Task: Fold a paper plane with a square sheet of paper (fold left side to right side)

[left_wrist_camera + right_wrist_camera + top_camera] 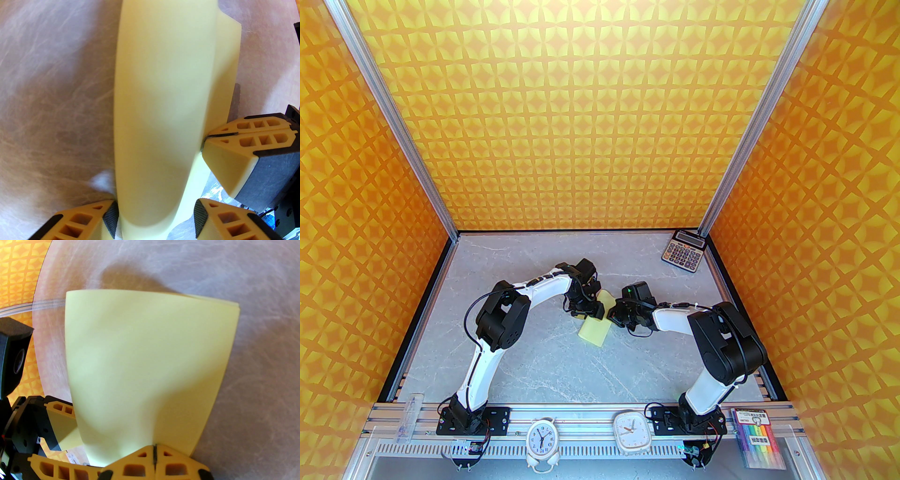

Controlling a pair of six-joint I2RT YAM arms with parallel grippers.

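Nearest, one aluminium rail across the front edge; on it, two white clocks, one round and one square; one pack of coloured markers at its right end; one clear plastic piece at its left end.

Arms, two: left arm and right arm, both reaching inward to meet near the middle of the table.

Surface: one table, grey with pale marble veining, matt.

Square sheet of paper, one; pale yellow, lying near the table's centre between the two grippers, doubled over in a soft curve, not pressed flat.

Left gripper: jaws spread, standing either side of the curved fold; the left pad touches the paper, while contact at the other pad cannot be told.

Right gripper: jaws pressed together, pinching the sheet's edge on the right side.

Calculator, one; grey, in the far right corner, well apart from the paper.

Room: three walls in an orange and yellow star pattern; two aluminium posts, left and right, at the far corners.
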